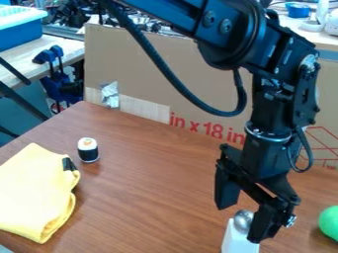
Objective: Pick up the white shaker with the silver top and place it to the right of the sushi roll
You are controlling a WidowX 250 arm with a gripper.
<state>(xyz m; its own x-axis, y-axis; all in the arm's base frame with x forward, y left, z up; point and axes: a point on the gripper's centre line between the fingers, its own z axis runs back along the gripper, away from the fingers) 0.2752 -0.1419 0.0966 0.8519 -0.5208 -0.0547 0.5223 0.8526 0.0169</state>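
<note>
The silver-topped white object [237, 242] stands on our brown wood-grain table [145, 197], beside the gripper [242, 222], whose jaws we see spread apart. Behind, we see upright cardboard [151, 59] and a bench [20, 60] bearing a blue bin [20, 37].
</note>
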